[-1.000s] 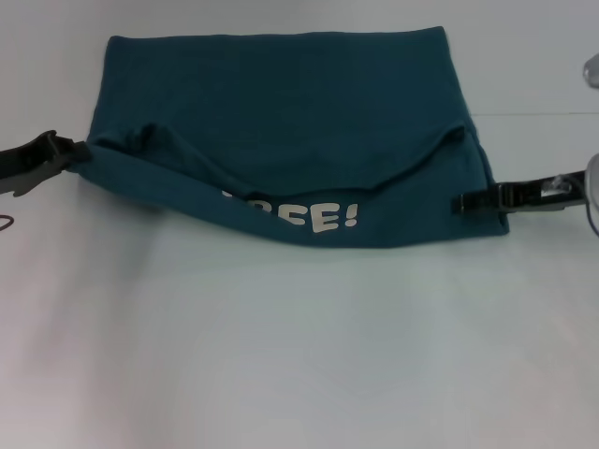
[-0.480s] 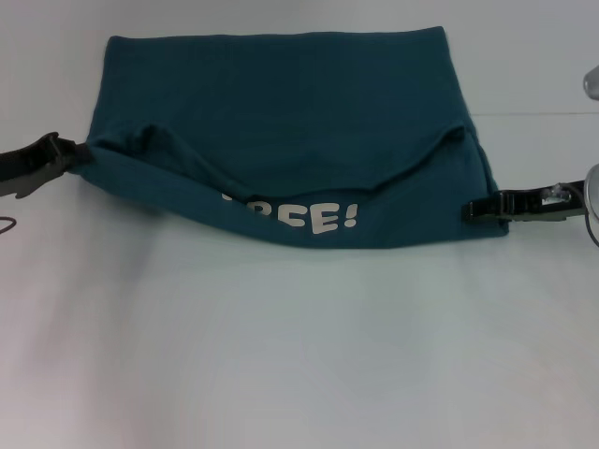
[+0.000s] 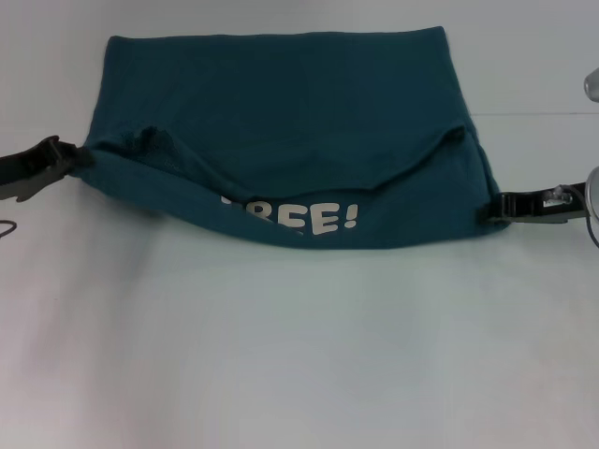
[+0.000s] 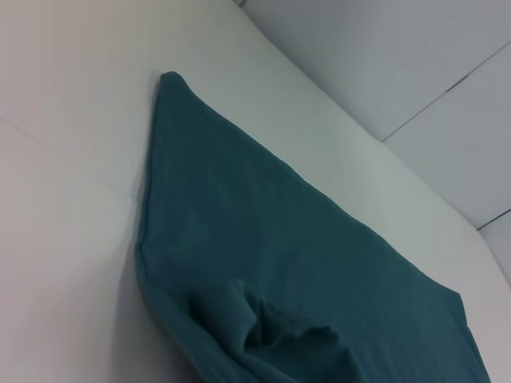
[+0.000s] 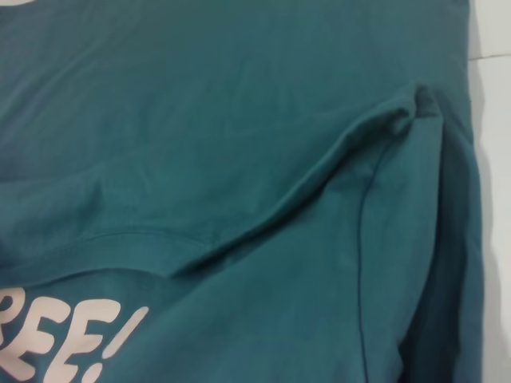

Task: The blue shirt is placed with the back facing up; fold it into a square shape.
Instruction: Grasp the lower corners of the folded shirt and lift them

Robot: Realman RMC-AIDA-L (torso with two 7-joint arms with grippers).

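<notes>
Head view shows the left gripper [image 3: 80, 157] pinched on the left edge of the blue shirt [image 3: 281, 103], fabric bunched at its tips, while the right gripper [image 3: 494, 208] sits at the shirt's right edge; whether its jaws are closed or holding cloth cannot be told. The shirt lies on the white table [image 3: 299, 355], a dark teal-blue band of cloth partly folded. Its near hem is turned over, making a curved flap edge across the middle and baring part of the front. White lettering [image 3: 314, 220] there reads "REE!", its first letter hidden under the fold.
</notes>
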